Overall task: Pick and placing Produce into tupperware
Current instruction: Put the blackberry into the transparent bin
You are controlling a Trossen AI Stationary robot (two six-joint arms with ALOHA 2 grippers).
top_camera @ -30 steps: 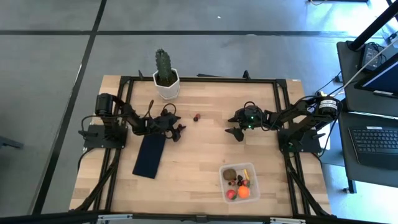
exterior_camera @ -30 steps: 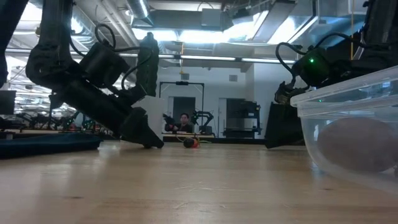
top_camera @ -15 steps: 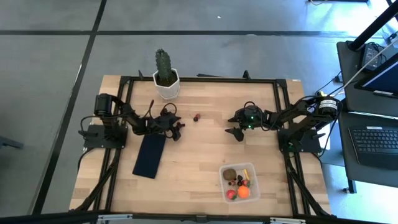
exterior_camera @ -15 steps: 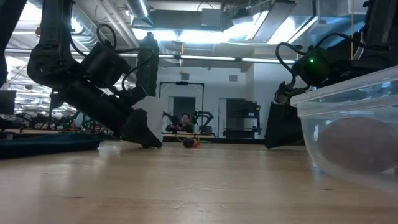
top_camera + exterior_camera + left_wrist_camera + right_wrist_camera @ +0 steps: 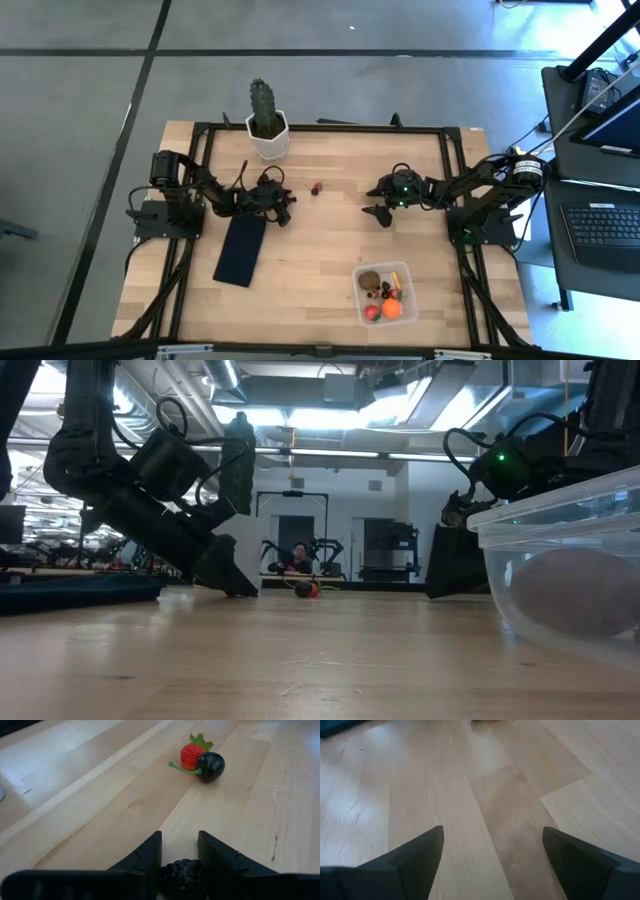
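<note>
Meanwhile the left hand [image 5: 179,851] gripped a bumpy dark blackberry [image 5: 183,877] low over the wooden table [image 5: 330,245], near a small red strawberry [image 5: 192,755] touching a glossy black berry [image 5: 210,766]. At the table's near right, the clear square plastic tupperware [image 5: 384,293] held produce (orange ball [image 5: 391,310] included). The right hand [image 5: 490,851] hung spread wide.

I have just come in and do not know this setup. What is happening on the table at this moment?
A two-arm robot is putting toy produce into a tupperware, which already holds several pieces. The left gripper is shut on a blackberry, low over the table. A strawberry and a dark berry lie loose ahead of it. The right gripper waits open over bare wood.
</note>
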